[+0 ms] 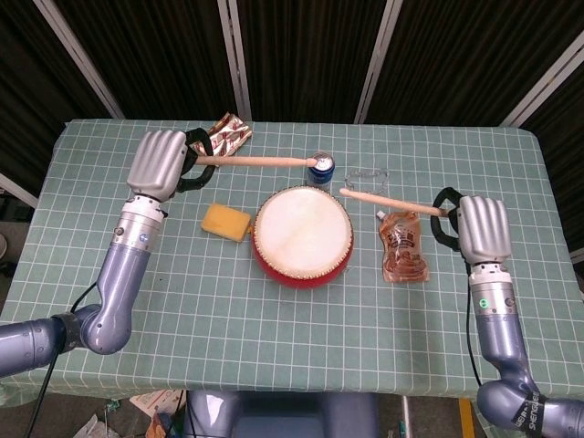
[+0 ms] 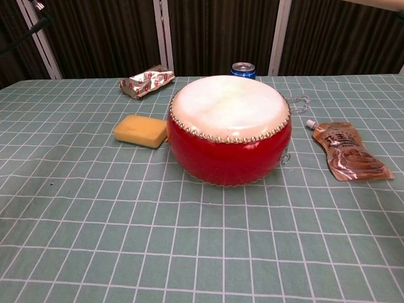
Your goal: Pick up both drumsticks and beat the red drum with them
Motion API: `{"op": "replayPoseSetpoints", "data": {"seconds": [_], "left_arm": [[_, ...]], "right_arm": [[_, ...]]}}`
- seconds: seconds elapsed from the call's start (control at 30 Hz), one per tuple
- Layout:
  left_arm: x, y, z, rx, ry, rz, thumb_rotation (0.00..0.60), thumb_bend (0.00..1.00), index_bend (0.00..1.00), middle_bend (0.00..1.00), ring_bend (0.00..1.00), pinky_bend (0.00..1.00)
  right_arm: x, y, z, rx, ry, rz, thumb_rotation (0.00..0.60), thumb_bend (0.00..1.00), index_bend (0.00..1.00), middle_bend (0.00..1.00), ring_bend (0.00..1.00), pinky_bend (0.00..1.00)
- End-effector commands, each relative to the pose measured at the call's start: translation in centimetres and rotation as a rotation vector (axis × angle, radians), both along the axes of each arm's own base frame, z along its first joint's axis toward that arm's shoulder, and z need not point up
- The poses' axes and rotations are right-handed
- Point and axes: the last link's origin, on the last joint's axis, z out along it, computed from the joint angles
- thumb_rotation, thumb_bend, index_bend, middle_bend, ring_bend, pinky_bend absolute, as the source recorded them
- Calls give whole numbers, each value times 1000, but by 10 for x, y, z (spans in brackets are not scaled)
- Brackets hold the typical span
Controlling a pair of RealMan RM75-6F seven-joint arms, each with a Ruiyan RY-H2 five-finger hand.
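The red drum (image 1: 302,235) with a pale skin sits mid-table, also centred in the chest view as the red drum (image 2: 228,127). My left hand (image 1: 159,164) is raised left of it and grips one wooden drumstick (image 1: 265,161), whose tip reaches over the can. My right hand (image 1: 480,228) grips the other drumstick (image 1: 388,200), its tip hanging by the drum's far right rim. A sliver of that stick (image 2: 372,5) crosses the chest view's top right corner. Neither hand shows in the chest view.
A yellow sponge (image 1: 225,222) lies left of the drum. A blue can (image 1: 319,168) stands behind it. A brown sauce pouch (image 1: 402,245) lies to the right, a foil snack packet (image 1: 224,138) at the back left, and a thin chain (image 1: 365,176) near the can.
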Motion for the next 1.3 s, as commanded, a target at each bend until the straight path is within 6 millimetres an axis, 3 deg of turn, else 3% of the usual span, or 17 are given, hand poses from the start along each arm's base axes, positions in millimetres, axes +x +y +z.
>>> {"op": "replayPoseSetpoints", "data": {"seconds": [0.03,0.2,0.3,0.37,0.5,0.6,0.8,1.1,1.3], "left_arm": [[-2,-2,6,-2,-5,-5,600,522,797,1000,1000,1000],[-8,-4,9,-16,1,-5,600,522,797,1000,1000,1000],[-16,-7,8,-32,25,-3,600,522,797,1000,1000,1000],[-21,-8,6,-40,49,-1,600,522,797,1000,1000,1000],[-32,-8,4,-56,86,11,600,522,798,1000,1000,1000],[-37,-8,3,-64,100,18,600,522,798,1000,1000,1000],[-39,-10,0,-73,107,16,600,522,798,1000,1000,1000],[-21,-17,-10,-91,122,-19,600,522,798,1000,1000,1000],[1,-21,-23,-112,122,-49,600,522,798,1000,1000,1000]], "right_arm": [[15,-2,-12,28,5,24,600,600,929,1000,1000,1000],[24,-5,-44,87,78,28,600,600,929,1000,1000,1000],[22,-9,-74,131,174,3,600,600,930,1000,1000,1000],[17,-13,-92,149,300,-8,600,600,935,1000,1000,1000],[2,-17,-118,121,784,-24,600,600,939,1000,1000,1000],[0,-17,-125,127,853,-101,600,600,939,1000,1000,1000],[7,-24,-102,66,736,-151,600,600,939,1000,1000,1000],[5,-17,-26,-64,390,-174,600,600,939,1000,1000,1000],[-12,-2,-11,-66,339,-157,600,600,939,1000,1000,1000]]}}
